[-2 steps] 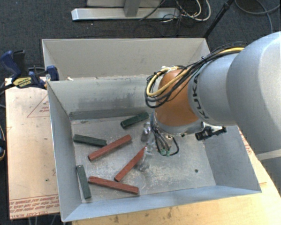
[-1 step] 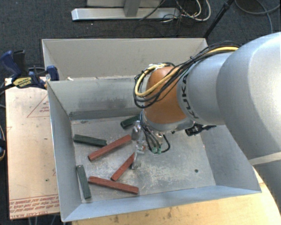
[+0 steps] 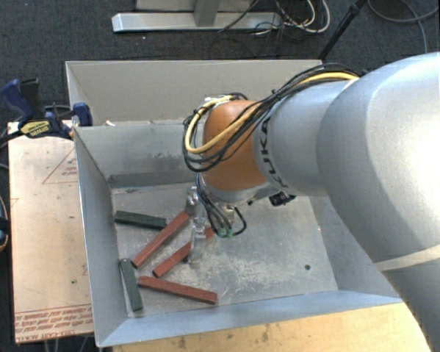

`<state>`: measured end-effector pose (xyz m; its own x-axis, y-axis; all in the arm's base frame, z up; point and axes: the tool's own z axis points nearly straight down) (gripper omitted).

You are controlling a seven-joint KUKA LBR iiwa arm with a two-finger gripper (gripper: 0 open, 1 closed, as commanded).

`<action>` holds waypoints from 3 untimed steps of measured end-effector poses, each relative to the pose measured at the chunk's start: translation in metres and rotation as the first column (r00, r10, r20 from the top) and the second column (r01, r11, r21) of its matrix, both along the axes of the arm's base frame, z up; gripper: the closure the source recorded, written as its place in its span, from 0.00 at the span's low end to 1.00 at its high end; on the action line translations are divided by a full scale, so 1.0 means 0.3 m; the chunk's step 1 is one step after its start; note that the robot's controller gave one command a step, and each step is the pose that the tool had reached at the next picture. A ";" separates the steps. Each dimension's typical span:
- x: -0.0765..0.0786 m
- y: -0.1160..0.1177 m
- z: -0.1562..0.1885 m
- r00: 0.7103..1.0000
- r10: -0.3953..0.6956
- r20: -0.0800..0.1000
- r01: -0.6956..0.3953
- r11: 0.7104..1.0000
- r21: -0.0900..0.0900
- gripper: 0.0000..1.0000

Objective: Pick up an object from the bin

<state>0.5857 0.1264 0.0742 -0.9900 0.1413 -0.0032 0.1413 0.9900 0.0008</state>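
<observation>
Currently I see my gripper (image 3: 195,252) lowered into the middle of the grey bin (image 3: 97,215), its tip at the upper right end of a short red-brown bar (image 3: 170,262); I cannot tell whether the jaws are apart or together. A longer red-brown bar (image 3: 159,241) lies just left of it, a third red-brown bar (image 3: 178,290) nearer the front wall. A flat green bar (image 3: 140,220) and an end-on green bar (image 3: 130,285) lie toward the left wall.
</observation>
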 end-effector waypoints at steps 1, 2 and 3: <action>-0.046 0.036 -0.012 0.997 0.075 -0.001 -0.075 0.997 0.000 1.00; -0.046 0.036 -0.012 0.997 0.075 -0.001 -0.075 0.997 0.000 1.00; -0.039 0.033 0.169 0.994 0.109 -0.007 -0.109 0.994 -0.001 1.00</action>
